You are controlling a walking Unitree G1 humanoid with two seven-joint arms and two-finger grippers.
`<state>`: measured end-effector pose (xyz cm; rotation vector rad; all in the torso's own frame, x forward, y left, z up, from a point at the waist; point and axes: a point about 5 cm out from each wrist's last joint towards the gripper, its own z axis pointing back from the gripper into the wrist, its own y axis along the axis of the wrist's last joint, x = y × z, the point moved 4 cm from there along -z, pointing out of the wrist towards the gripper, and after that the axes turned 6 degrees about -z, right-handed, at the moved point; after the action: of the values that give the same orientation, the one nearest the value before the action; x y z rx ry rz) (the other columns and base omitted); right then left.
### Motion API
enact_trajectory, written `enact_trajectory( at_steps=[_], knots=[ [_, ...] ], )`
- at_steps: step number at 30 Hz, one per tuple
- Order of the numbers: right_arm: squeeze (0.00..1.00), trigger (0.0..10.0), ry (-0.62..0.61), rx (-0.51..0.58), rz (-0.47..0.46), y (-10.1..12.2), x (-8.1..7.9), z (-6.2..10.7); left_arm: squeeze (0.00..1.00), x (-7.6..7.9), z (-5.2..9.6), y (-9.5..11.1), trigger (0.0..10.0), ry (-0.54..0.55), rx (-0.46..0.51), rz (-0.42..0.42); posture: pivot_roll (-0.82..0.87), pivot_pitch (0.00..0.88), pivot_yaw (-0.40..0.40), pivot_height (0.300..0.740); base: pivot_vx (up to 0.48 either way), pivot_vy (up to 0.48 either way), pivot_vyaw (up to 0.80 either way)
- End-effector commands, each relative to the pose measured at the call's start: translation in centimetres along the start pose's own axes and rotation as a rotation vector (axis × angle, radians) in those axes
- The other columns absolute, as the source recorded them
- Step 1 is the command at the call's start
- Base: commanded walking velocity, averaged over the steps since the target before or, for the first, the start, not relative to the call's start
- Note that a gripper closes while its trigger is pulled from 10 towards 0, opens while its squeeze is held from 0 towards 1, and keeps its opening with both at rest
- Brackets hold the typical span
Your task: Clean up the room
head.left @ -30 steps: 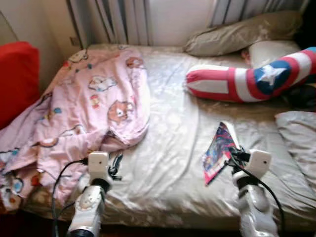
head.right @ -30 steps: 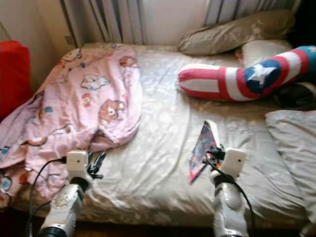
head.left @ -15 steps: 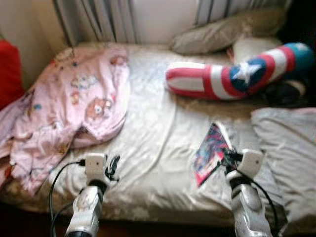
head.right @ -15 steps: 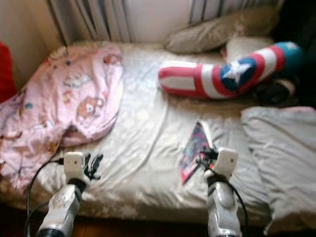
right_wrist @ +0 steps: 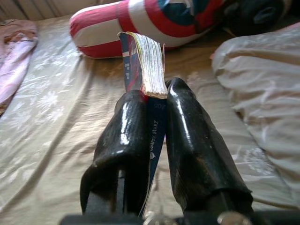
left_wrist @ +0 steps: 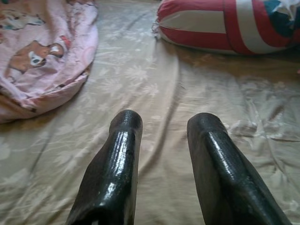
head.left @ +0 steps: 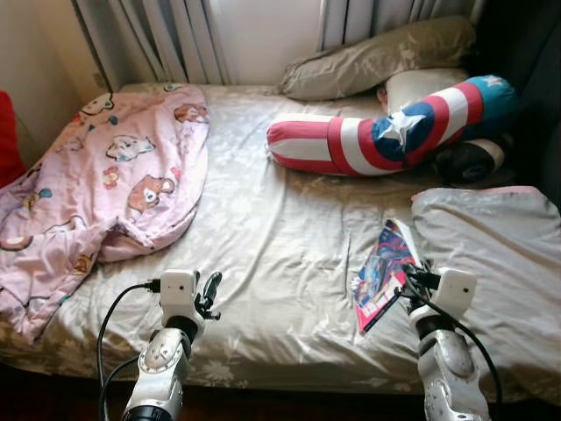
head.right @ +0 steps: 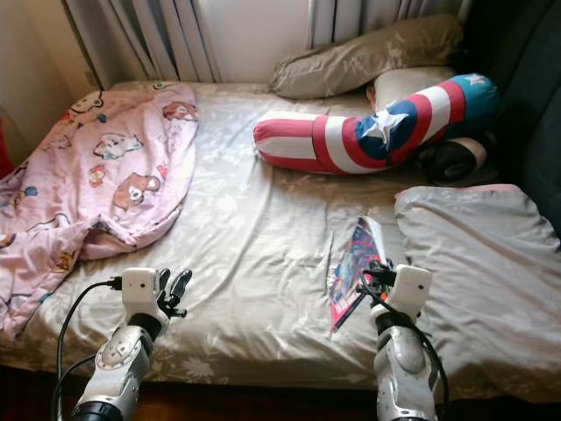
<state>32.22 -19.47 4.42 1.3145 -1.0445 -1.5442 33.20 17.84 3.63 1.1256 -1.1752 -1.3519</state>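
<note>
My right gripper [head.left: 410, 282] is shut on a colourful comic book [head.left: 383, 274], held tilted well above the bed sheet [head.left: 280, 228] near the front right. In the right wrist view the book [right_wrist: 143, 65] stands edge-up between the two black fingers [right_wrist: 124, 126]. My left gripper [head.left: 209, 291] hovers open over the bed's front left with nothing between its fingers [left_wrist: 117, 173]. A pink cartoon-print blanket [head.left: 96, 184] lies crumpled over the bed's left side. A red, white and blue star bolster [head.left: 386, 136] lies across the back right.
Beige pillows [head.left: 377, 57] lean at the head by the curtains [head.left: 166, 35]. A grey pillow [head.left: 491, 254] covers the bed's right front. A dark round object [head.left: 469, 160] sits in front of the bolster. A red cushion [head.left: 7, 140] shows at the far left edge.
The camera has swung right, so the whole scene has shifted left. The book stays in my right gripper and the left gripper stays open.
</note>
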Motion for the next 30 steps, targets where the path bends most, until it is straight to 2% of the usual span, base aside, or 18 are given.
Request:
enact_trajectory(
  at_steps=[1,11,15,25,27,30],
  knots=[
    [0.00,10.0,0.012,0.039,-0.002,1.10,-0.30,-0.39,0.00,-0.53,0.33,-0.12,10.0,0.015,0.004,0.008,0.02,0.083,0.022,0.740,0.000,0.000,0.00],
    [0.00,10.0,-0.030,0.031,-0.015,0.92,0.27,-0.41,0.00,-0.25,0.41,-0.23,10.0,-0.007,-0.001,0.015,0.02,0.100,0.023,0.740,0.000,0.000,-0.04],
    [0.00,10.0,-0.029,0.024,-0.016,0.78,0.21,-0.51,0.00,-0.20,0.42,-0.21,10.0,-0.013,0.000,0.013,0.03,0.103,0.022,0.740,0.260,0.000,-0.73],
    [0.00,10.0,-0.026,0.034,0.007,0.89,-0.14,-0.62,0.00,-0.25,0.51,-0.22,10.0,-0.009,0.001,0.013,0.03,0.105,0.021,0.740,0.262,0.000,0.00],
    [0.00,10.0,-0.015,0.034,0.034,0.87,-0.29,-0.63,0.00,-0.34,0.53,-0.20,10.0,-0.004,0.001,0.007,0.03,0.107,0.022,0.740,0.000,0.000,0.00],
    [0.00,10.0,-0.011,0.032,0.029,0.80,-0.36,-0.61,0.00,-0.37,0.54,-0.22,10.0,-0.003,-0.001,0.006,0.03,0.108,0.022,0.740,0.000,0.000,0.00]
  ],
)
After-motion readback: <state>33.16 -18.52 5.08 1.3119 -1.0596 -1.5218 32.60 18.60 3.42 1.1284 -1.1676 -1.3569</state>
